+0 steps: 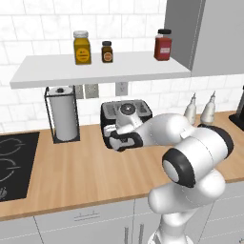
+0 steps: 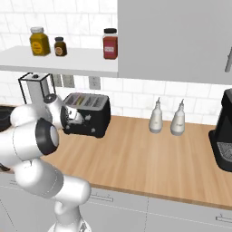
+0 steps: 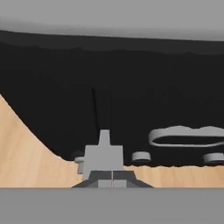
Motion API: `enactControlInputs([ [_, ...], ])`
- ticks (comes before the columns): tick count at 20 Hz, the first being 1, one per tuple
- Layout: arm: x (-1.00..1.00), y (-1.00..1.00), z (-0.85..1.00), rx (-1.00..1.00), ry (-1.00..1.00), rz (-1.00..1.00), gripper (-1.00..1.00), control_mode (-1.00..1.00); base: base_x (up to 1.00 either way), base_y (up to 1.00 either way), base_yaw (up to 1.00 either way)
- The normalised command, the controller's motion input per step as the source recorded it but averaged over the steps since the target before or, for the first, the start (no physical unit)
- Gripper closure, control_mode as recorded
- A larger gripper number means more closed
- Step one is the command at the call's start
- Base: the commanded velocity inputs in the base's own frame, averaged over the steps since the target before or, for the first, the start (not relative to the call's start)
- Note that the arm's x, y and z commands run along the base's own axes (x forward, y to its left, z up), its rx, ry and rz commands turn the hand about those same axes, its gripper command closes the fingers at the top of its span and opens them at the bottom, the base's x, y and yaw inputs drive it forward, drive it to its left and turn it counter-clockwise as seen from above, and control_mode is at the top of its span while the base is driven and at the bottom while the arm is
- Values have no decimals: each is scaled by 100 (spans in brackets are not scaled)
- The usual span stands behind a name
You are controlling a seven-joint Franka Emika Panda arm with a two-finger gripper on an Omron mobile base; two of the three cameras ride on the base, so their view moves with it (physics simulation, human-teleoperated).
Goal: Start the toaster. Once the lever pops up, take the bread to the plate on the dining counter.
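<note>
The black toaster point(image 1: 141, 110) point(image 2: 93, 117) with its silver-grey top stands on the wood worktop against the tiled wall. My gripper point(image 1: 111, 139) point(image 2: 72, 118) is pressed against its front face. In the hand view the black front point(image 3: 131, 87) looms close, and the grey lever point(image 3: 103, 153) sits low in its slot, just beyond my gripper point(image 3: 112, 180). The fingertips are shut and touch each other, with nothing between them. No bread rises above the slots. The plate and the dining counter are out of view.
A paper towel holder point(image 1: 62, 116) stands left of the toaster, and a black cooktop point(image 1: 12, 162) lies further left. Two white bottles point(image 2: 156, 116) point(image 2: 178, 118) and a black coffee machine point(image 2: 224, 136) stand to the right. A shelf point(image 1: 95, 69) with jars hangs above.
</note>
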Motion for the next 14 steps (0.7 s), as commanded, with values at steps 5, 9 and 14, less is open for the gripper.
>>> enactControlInputs([
  [5,8,14,-77,-6,0,0,100,-100,0,0,0],
  [9,0,6,-39,-3,-4,0,100,-100,0,0,0],
  [14,-4,0,50,9,-1,0,100,-100,0,0,0],
])
